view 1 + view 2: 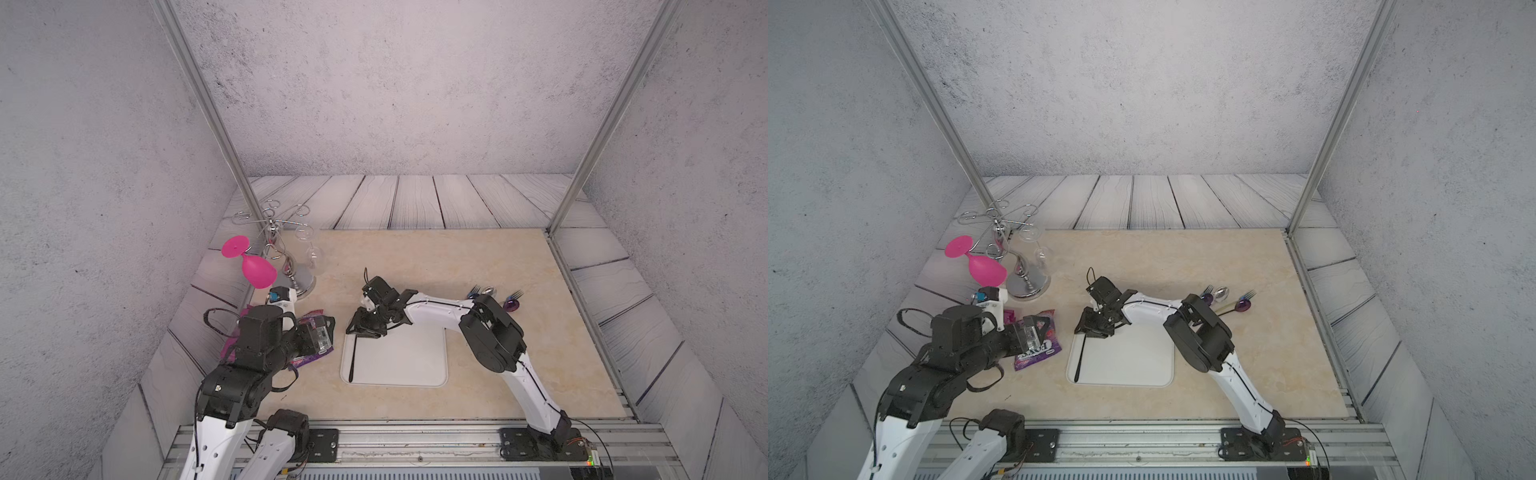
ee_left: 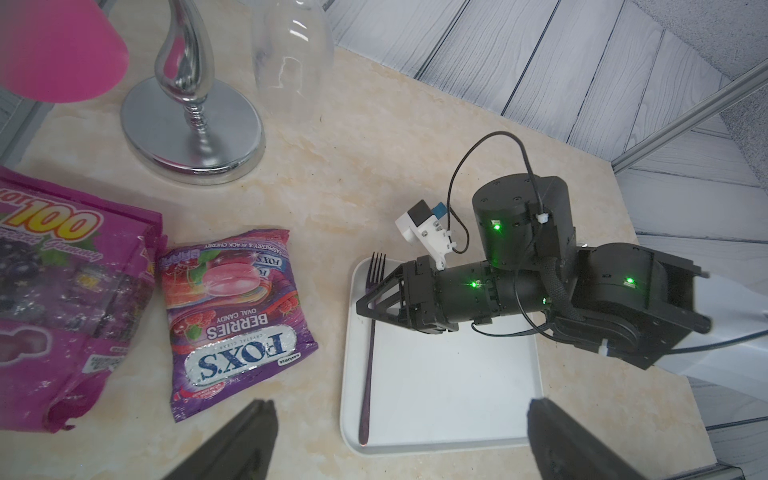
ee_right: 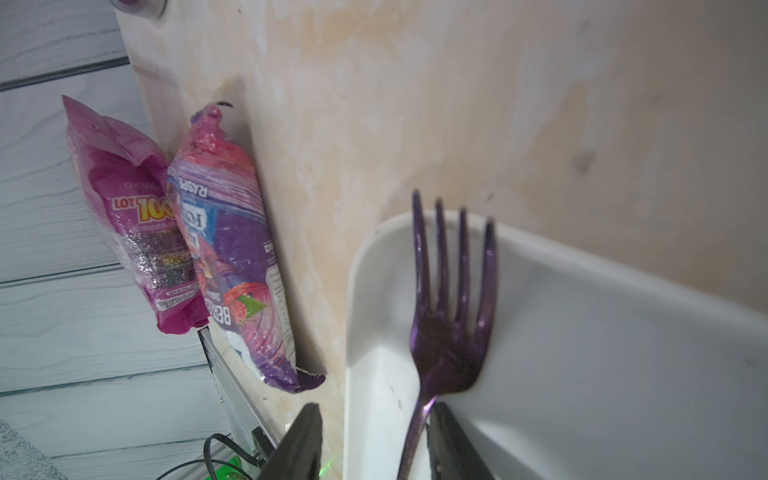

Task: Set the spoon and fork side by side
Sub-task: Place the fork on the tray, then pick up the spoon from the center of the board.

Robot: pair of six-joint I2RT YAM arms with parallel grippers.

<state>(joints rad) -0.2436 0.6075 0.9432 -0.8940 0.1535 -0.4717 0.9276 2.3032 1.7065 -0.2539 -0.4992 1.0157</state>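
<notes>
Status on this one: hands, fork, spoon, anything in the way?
Left hand open, empty. Right hand open, astride fork neck; fork lying along tray edge. Spoons off-tray behind right arm. Candy bags beside tray, not blocking.

Glossy metal fork [image 3: 446, 345], matt plastic tray [image 3: 602, 353]

The right arm [image 1: 432, 309] reaches forward and inward to the middle of the work area. Its elbow is raised and its wrist is bent downward. Its jaws point down and stand partly apart. The left arm [image 1: 257, 332] is folded on its own side and held up, with its jaws spread wide.
</notes>
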